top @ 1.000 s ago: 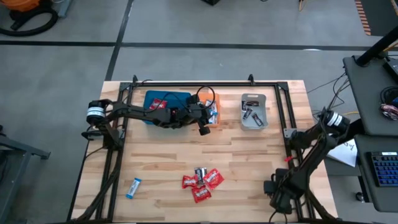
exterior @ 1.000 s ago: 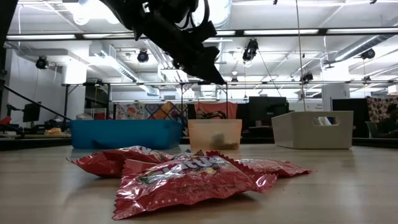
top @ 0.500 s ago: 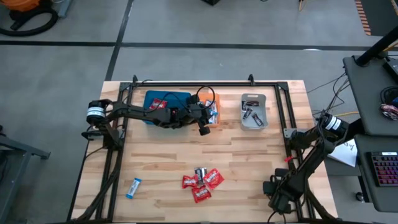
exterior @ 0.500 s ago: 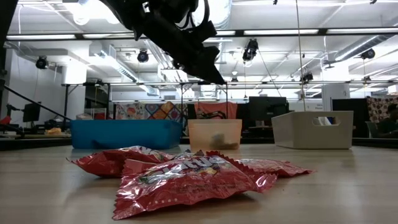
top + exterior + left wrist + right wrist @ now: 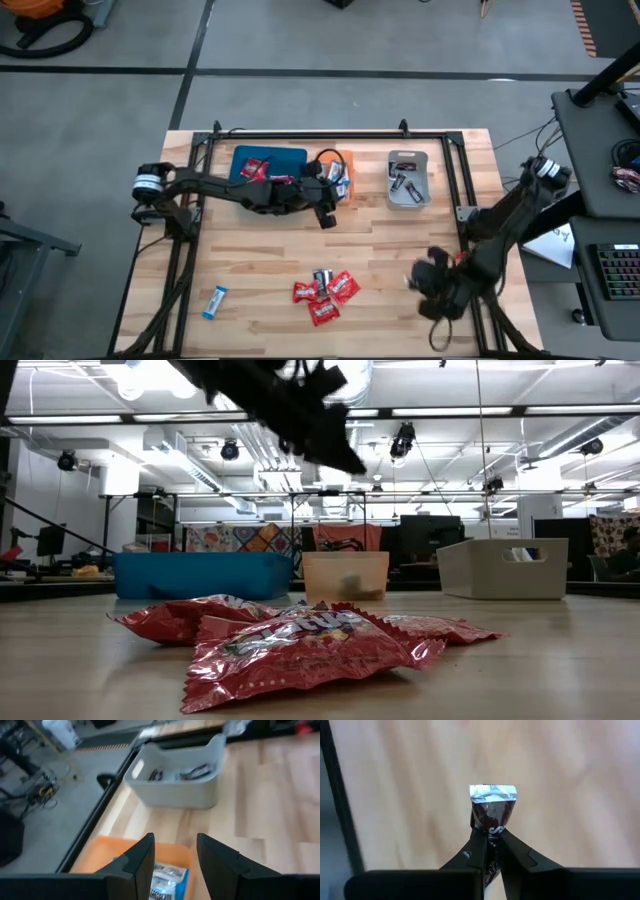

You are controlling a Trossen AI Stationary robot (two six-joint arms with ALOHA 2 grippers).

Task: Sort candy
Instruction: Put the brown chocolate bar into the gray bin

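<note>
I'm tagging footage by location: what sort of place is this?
Likely a robotics lab or workshop: exposed ceiling ducts and strip lights, desks with monitors behind the wooden table, and bare concrete floor around it.

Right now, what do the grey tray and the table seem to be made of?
The grey tray looks like moulded plastic with a matt finish: smooth one-piece walls, rounded corners and a cut-out handle. The table looks like wood, probably butcher block: pale joined strips with visible grain.

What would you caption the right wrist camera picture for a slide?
Right gripper shut on a brown candy above the wooden table.
</note>
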